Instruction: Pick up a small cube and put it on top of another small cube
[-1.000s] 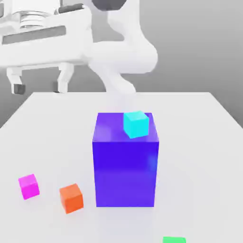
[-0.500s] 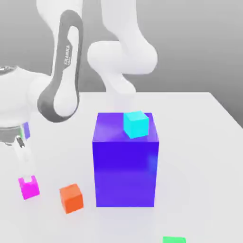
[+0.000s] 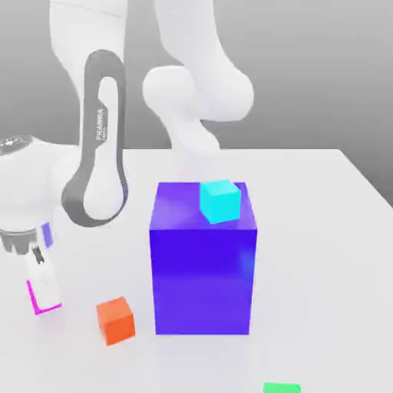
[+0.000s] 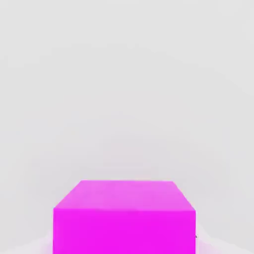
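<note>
- The magenta cube sits on the white table at the exterior view's left, and my tool is down over it, so that only a thin magenta edge shows beside and under the white finger.
- My tool is closed on the magenta cube, which sits between the fingers; the cube is still low at the table.
- In the hand view the magenta cube lies right below my tool, its top face and one side face square to me, with bare table beyond.
- The orange cube lies just to the exterior view's right of my tool, apart from it.
- Further right stands the big blue block, with the cyan cube on its top.
- A green cube peeks in at the near table edge.
</note>
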Tool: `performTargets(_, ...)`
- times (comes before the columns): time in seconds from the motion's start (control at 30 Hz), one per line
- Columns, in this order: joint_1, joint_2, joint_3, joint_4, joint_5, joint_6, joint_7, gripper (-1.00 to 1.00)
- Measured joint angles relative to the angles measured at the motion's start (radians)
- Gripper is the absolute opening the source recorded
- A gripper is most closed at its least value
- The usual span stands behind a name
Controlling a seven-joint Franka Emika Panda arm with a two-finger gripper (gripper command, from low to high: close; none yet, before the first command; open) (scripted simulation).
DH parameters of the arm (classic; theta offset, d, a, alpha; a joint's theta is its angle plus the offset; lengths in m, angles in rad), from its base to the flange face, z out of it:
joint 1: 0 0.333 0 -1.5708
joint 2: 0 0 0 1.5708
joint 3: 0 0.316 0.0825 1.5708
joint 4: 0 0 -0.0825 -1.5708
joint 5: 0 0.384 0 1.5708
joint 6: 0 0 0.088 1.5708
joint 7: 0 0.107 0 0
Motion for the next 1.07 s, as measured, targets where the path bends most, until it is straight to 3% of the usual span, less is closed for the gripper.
performTargets(0.13, 0.047, -0.031, 0.046, 0.039, -0.072, -0.065, -0.072, -1.0)
performTargets(0.8, 0.344, 0.083, 0.51, 0.395, -0.293, -0.31, -0.813, -1.0)
performTargets(0.93, 0.382, 0.201, 0.502, 0.42, -0.348, -0.22, -0.816, -1.0)
performTargets(0.97, 0.388, 0.224, 0.495, 0.422, -0.357, -0.2, -0.811, 1.0)
performTargets(1.07, 0.388, 0.224, 0.495, 0.422, -0.357, -0.2, -0.811, 1.0)
